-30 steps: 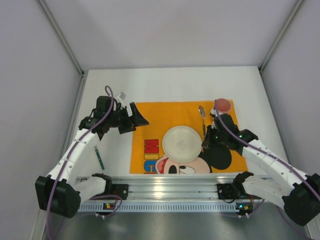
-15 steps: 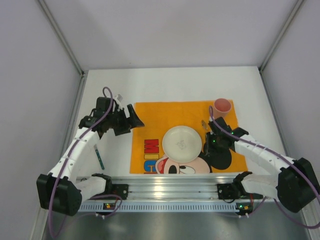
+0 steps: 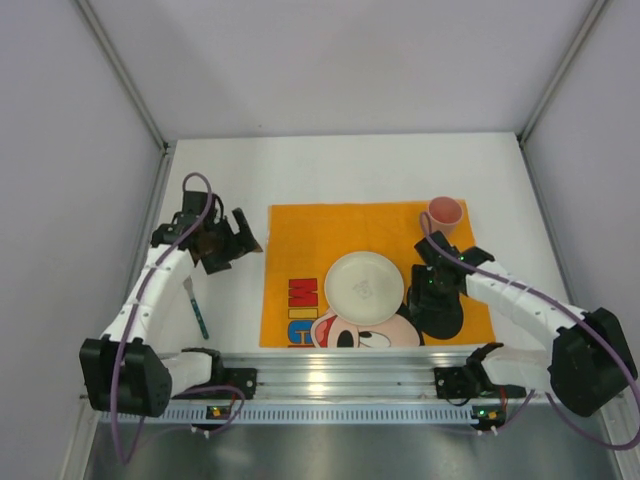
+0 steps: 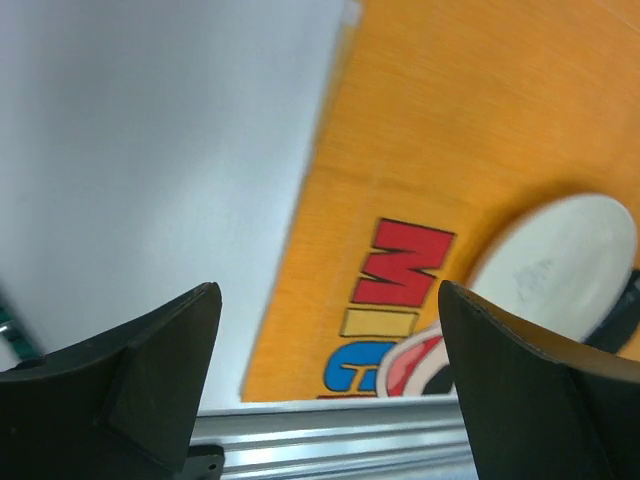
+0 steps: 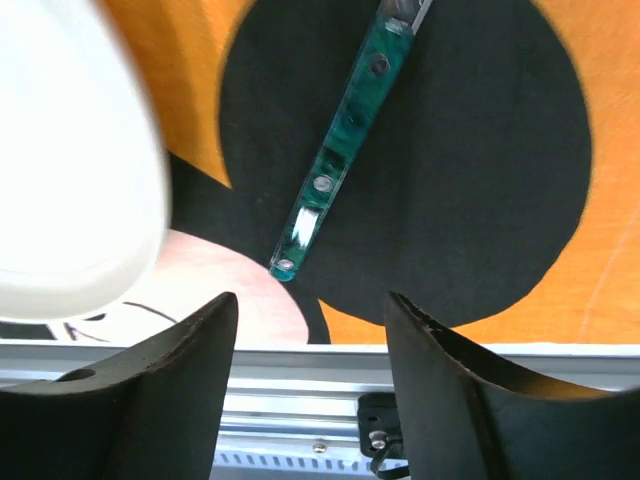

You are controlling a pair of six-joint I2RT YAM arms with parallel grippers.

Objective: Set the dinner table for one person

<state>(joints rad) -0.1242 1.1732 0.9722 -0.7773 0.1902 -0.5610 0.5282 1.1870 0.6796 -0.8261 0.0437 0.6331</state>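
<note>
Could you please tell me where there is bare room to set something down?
Free: the dinner table beyond the far edge of the orange mat, and the mat's left part beside the plate. Crowded right of the plate: green-handled utensil, pink cup, right end effector.

You are working in a robotics lab test cell. Evidence: plain pale partition walls (image 3: 340, 60) with metal framing close in a matte-white bench (image 3: 340, 170). A ribbed aluminium rail (image 3: 340, 375) on its near edge carries the left arm (image 3: 140, 300) and the right arm (image 3: 520, 303), with purple cabling (image 3: 197, 178) exposed.
</note>
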